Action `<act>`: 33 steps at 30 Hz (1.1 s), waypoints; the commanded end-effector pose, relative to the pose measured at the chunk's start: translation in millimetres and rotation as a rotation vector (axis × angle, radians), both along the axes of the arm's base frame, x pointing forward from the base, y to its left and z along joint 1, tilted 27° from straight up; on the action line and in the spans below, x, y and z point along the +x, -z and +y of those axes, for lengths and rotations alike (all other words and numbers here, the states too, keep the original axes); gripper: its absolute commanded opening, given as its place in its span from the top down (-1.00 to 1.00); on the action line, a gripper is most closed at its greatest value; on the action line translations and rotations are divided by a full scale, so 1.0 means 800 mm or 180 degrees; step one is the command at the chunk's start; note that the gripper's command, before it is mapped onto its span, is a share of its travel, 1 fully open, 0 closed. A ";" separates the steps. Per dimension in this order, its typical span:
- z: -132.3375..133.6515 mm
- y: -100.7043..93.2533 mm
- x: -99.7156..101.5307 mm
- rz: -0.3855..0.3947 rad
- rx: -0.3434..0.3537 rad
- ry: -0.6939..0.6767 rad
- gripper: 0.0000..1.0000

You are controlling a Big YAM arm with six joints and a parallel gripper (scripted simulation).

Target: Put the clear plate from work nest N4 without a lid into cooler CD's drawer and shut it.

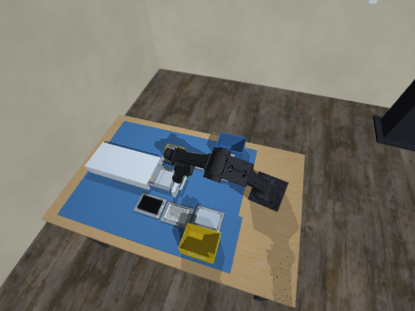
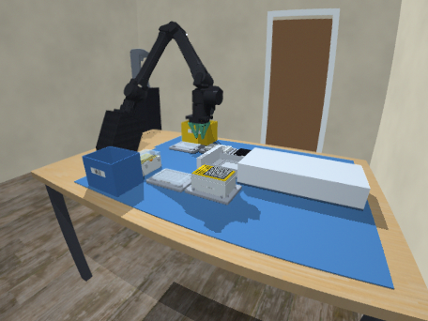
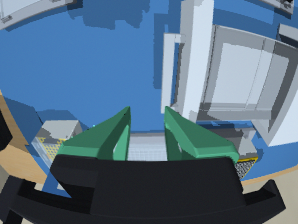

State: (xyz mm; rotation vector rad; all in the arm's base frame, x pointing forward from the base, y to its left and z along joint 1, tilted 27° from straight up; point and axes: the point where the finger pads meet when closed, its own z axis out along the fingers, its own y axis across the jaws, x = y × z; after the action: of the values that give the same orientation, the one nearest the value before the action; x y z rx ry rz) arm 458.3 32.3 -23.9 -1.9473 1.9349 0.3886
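Note:
The white cooler CD (image 1: 122, 165) lies at the back left of the blue mat. Its drawer (image 1: 165, 178) stands pulled out toward the arm's base, and its floor looks empty in the wrist view (image 3: 240, 83). The drawer's bar handle (image 3: 193, 56) is at its front end. My gripper (image 1: 178, 175) hangs above the mat just in front of the handle, clear of it. Its green fingers stand a little apart with nothing between them.
A black plate (image 1: 150, 205) and a white gridded plate (image 1: 177, 213) sit in nests beside the clear plate. A yellow bin (image 1: 200, 243) stands at the mat's front edge and a blue bin (image 1: 231, 142) at the back. A yellow-labelled tip box (image 2: 213, 178) stands beside the drawer.

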 end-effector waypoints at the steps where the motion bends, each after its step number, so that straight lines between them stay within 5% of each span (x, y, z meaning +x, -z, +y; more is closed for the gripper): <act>1: -0.017 -0.035 0.032 -0.0223 -0.0010 0.0030 0.40; 16: -0.029 -0.058 0.030 -0.0228 -0.0014 0.0030 0.40; 18: -0.029 -0.058 0.030 -0.0228 -0.0014 0.0030 0.40; 19: -0.023 -0.037 0.024 -0.0110 0.0003 0.0007 0.40; 27: -0.018 -0.039 0.017 -0.0121 -0.0004 0.0010 0.40; 28: -0.033 -0.035 0.024 -0.0033 0.0014 0.0188 -1.00; 33: -0.056 -0.023 0.023 0.0201 0.0050 0.0663 -1.00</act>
State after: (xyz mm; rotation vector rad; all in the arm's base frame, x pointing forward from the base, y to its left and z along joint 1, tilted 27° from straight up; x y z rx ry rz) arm 457.8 12.3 -11.2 -1.8650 2.0262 0.4139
